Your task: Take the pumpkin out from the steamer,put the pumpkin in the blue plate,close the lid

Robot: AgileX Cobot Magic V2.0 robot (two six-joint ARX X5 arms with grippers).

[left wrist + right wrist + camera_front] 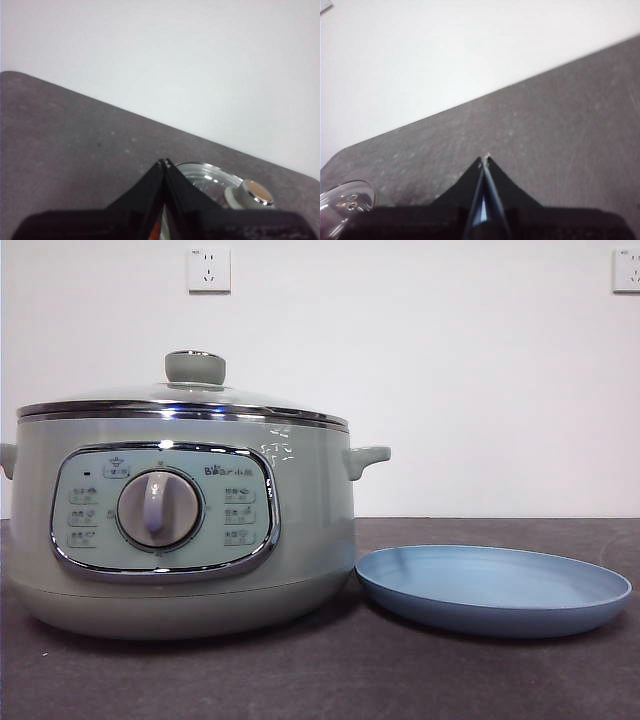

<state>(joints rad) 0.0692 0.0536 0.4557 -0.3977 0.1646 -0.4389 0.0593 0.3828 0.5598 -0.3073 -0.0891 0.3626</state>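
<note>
Steamer: the large round pale sage-green steamer with a chrome rim, side handles and a front panel with a round dial stood on the dark grey desk, toward its left side in the front view.
Lid: the domed glass lid with a chrome rim and a pale green, chrome-topped knob sat closed on the steamer.
Plate: the wide, shallow light-blue plate lay on the desk just beside the steamer, on its right in the front view, with nothing on it.
Pumpkin: the pumpkin could not be seen in the front view; only a small orange patch showed between the left jaws in the left wrist view, too little to tell what it was.
Left gripper: the left gripper had its black jaws pressed together at the tips, above the desk near the lid's knob, holding nothing.
Right gripper: the right gripper had its jaws closed tip to tip, holding nothing, over bare desk, with the glass lid at the view's corner.
Wall: a plain white wall with two sockets stood behind the desk.
</note>
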